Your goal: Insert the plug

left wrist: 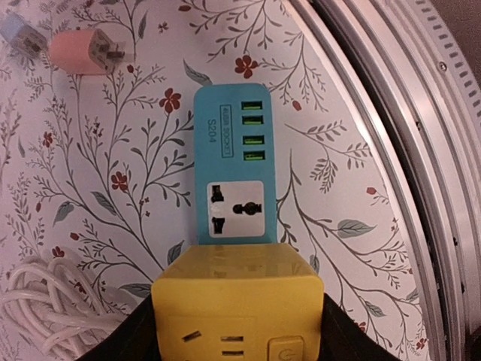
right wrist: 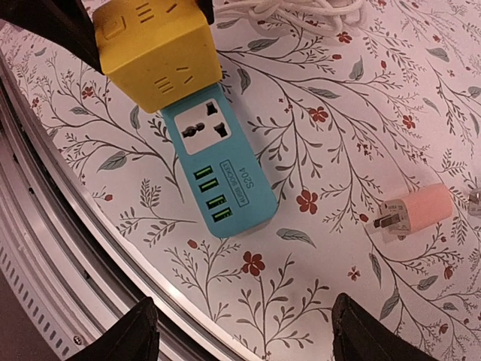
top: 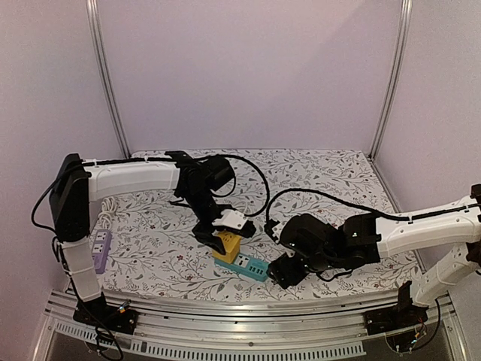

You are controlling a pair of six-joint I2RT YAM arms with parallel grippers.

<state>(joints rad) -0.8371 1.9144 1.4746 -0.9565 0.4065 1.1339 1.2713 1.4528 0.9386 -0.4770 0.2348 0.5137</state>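
Top external view, from the left: a purple power strip lies at the desk edge, with a white cable coiled near. Next, the left fingers clench the yellow plug cube over one end of the teal strip, which is marked "S204". Further right, the right fingers stand released above the desk, and a pink charger lies apart from the strip.

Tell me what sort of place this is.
Probably a robot lab test cell, not a home: a left arm and right arm mounted by an aluminium rail, plain walls framed by metal posts, a floral cloth over the bench.
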